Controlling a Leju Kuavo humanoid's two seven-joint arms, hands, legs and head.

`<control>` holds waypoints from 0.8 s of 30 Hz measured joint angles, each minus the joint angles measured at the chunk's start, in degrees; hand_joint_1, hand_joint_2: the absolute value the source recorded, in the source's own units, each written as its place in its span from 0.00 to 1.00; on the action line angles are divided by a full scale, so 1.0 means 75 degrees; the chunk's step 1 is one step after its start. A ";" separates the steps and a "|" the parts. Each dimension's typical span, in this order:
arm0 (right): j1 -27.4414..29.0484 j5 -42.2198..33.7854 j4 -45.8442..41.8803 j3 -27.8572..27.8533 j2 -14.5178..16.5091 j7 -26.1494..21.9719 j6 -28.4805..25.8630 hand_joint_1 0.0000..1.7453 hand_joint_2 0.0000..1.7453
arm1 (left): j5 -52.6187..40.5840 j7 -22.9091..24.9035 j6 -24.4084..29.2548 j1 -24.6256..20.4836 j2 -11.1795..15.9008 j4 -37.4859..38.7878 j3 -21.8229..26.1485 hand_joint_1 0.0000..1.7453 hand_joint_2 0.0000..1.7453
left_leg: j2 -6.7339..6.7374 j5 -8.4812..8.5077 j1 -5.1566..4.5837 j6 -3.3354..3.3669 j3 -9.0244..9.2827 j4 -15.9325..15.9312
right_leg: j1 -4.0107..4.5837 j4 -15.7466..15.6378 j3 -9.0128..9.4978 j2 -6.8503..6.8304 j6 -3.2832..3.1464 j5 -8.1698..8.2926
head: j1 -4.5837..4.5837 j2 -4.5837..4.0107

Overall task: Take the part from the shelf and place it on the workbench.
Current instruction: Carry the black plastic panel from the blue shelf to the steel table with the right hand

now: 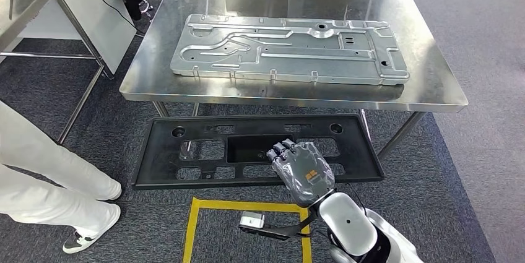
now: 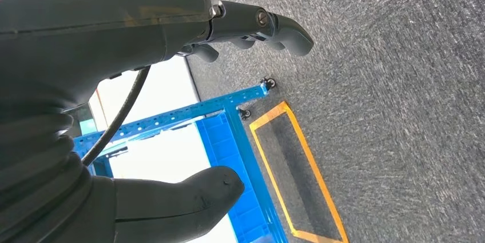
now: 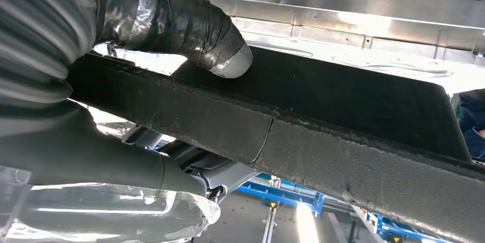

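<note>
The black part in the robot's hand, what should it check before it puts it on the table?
1. Right hand grips the black part: ok.
2. Part above the workbench top: not ok, it hangs in front of the front edge.
3. Free room on the workbench: not ok, the silver metal panel covers the middle of it.
4. Left hand free to help: ok, holds nothing.
5. Person's legs away from the part: ok.

head: high, looking down on workbench [image 1: 433, 90] | right wrist: close in front of it, seemingly | left wrist: toward floor
</note>
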 joint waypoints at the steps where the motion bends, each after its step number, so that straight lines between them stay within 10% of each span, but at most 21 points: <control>1: 0.0003 0.0000 0.0000 -0.0006 0.0000 0.0000 0.0000 1.00 1.00 | -0.0001 0.0000 0.0000 0.0000 0.0001 0.0000 0.0000 0.00 1.00 | 0.0000 0.0000 0.0000 0.0000 0.0000 0.0000 | 0.0000 0.0000 0.0000 0.0000 0.0000 0.0000 | 0.0000 0.0000; 24: 0.0492 0.0093 -0.0385 -0.0369 -0.0304 -0.0027 -0.0080 1.00 1.00 | -0.0023 -0.0082 0.0093 0.0016 -0.0001 0.0000 0.0000 0.00 1.00 | 0.0000 -0.0003 0.0000 0.0001 0.0000 0.0000 | 0.0000 0.0000 0.0000 0.0000 0.0001 -0.0003 | 0.0000 0.0000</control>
